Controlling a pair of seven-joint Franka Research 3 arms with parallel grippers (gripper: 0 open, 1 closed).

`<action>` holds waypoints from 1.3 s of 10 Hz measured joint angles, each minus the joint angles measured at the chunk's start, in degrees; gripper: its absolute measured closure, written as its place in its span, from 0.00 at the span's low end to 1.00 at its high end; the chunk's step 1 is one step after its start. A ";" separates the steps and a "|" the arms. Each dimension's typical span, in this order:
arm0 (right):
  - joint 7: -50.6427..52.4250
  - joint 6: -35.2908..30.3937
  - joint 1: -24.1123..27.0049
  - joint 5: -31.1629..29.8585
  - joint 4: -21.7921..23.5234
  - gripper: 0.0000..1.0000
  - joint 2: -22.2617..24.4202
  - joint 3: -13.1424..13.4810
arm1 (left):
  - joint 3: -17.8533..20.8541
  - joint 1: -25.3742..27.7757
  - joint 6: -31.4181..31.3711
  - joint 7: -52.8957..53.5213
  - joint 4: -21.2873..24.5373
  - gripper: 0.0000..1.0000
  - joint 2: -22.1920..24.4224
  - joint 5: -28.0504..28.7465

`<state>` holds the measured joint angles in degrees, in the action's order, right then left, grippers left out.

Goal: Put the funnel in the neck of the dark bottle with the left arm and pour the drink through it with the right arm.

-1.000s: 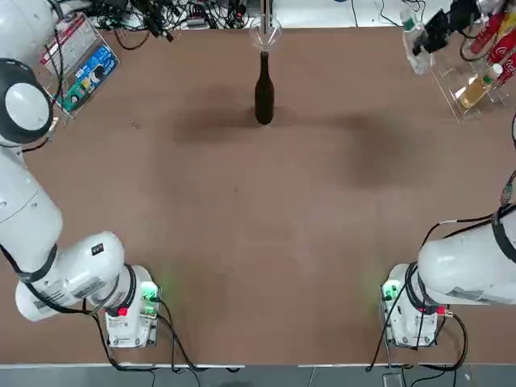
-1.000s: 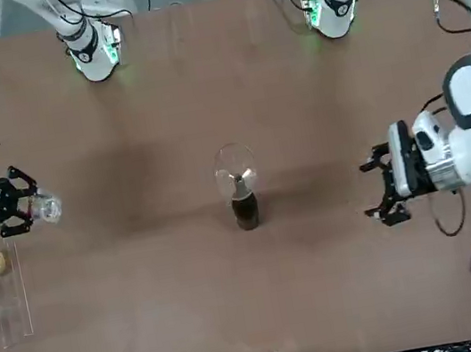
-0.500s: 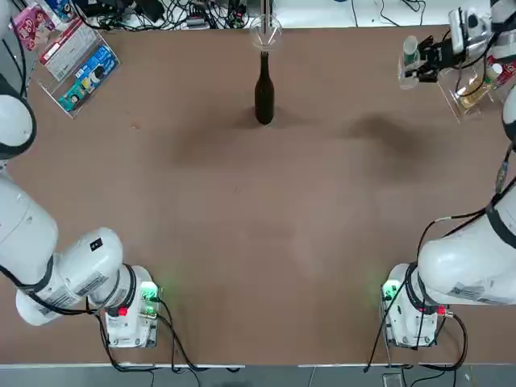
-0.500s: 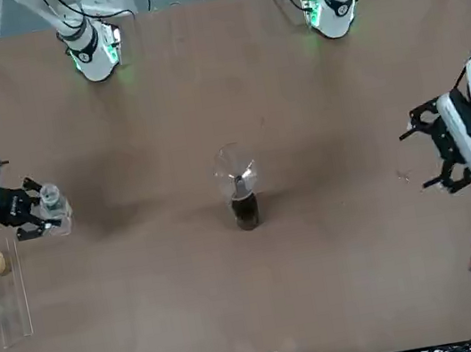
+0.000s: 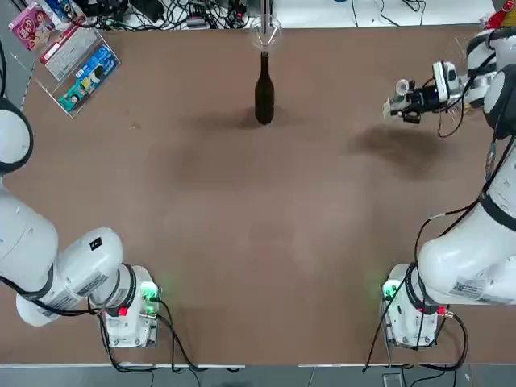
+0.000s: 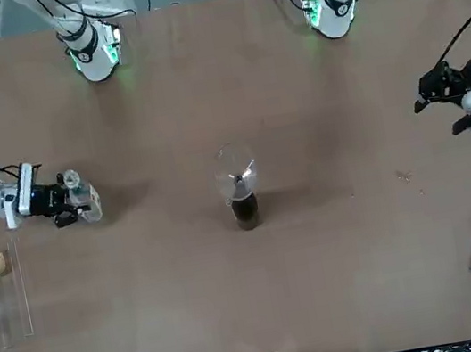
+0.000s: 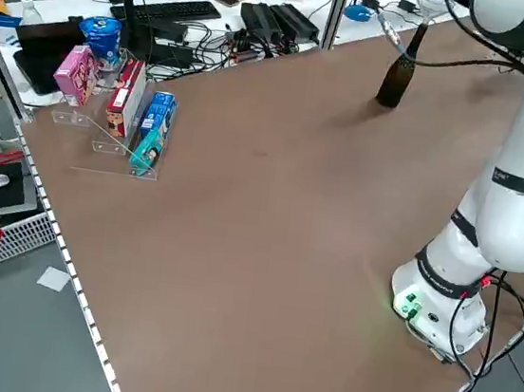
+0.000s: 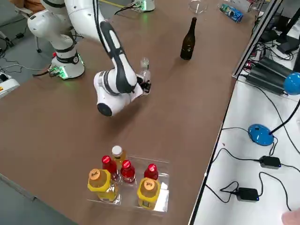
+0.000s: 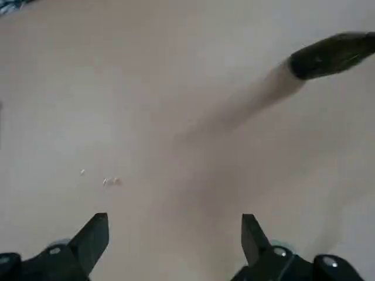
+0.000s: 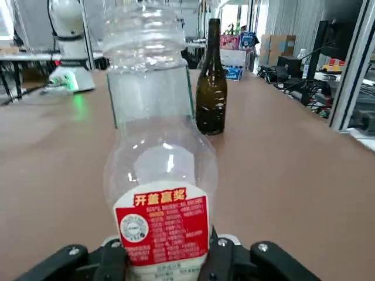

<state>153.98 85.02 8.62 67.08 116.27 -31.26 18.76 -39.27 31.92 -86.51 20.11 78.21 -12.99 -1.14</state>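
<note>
Dark bottle upright at table's far middle; funnel seated in its neck. Right gripper well off to dark bottle's right, above table, clamped on drink; drink upright, uncapped. Left gripper well off to dark bottle's left, fingers spread, empty.

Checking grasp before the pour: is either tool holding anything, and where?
The right tool grips the drink around its lower body; the left tool is open, empty.
</note>
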 joint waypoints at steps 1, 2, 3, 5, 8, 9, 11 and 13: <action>1.15 -1.64 0.00 1.00 1.29 0.60 -1.45 0.45 | 0.06 0.10 0.32 -1.04 -0.01 0.00 0.95 0.62; 1.49 -2.90 -0.01 1.97 2.04 0.60 -3.39 0.50 | 0.33 0.55 0.60 -3.03 0.04 0.00 2.58 0.96; 1.64 -3.56 -0.02 2.89 2.14 0.60 -5.37 0.47 | 1.13 1.63 1.12 -5.29 0.14 0.00 4.30 0.98; 1.70 -4.00 -0.03 3.84 2.50 0.60 -7.39 0.46 | 9.10 -2.82 1.38 -9.08 0.72 0.01 6.40 0.83; 1.69 -4.11 -0.04 4.80 3.68 0.60 -7.79 0.46 | 32.33 -25.19 -2.42 -16.79 8.62 0.02 12.47 -1.10; 1.69 -4.11 -0.04 4.91 3.69 0.60 -7.91 0.47 | 35.05 -28.34 -5.12 -18.31 13.37 0.02 15.82 -1.18; 1.69 -4.11 -0.04 5.04 3.80 0.60 -8.43 0.48 | 36.06 -29.00 -7.17 -19.04 19.05 0.00 19.88 -1.18; 1.69 -4.11 -0.04 5.50 3.96 0.59 -9.12 0.48 | 36.43 -28.88 -7.66 -18.90 19.71 0.00 19.81 -1.18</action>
<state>155.67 80.91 8.58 72.58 120.23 -40.37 19.24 -2.84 3.04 -94.17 1.20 97.92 6.82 -2.32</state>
